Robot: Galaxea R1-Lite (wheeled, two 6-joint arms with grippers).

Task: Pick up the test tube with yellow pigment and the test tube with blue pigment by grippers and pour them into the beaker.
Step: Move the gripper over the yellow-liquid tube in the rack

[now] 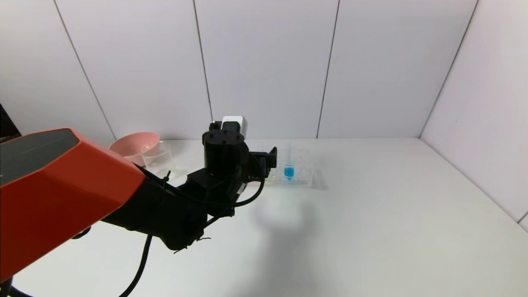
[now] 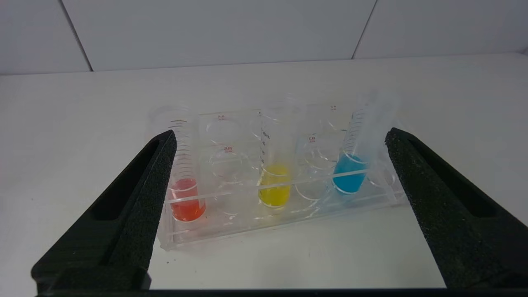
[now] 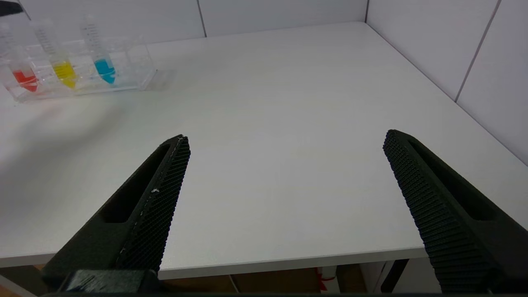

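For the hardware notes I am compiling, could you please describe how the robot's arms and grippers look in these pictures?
The left arm has an angular orange-red shell, then black links with loose black cables and a small white-grey block on top. The left gripper carries two long, tapered black fingers with slotted sides and rough foam-like pads. The right gripper has matching black fingers with finely ribbed pads.

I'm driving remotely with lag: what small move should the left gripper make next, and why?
Probably ease the left gripper forward and close on the yellow tube: it is open, facing the rack, with that tube upright midway between its fingers, still untouched.
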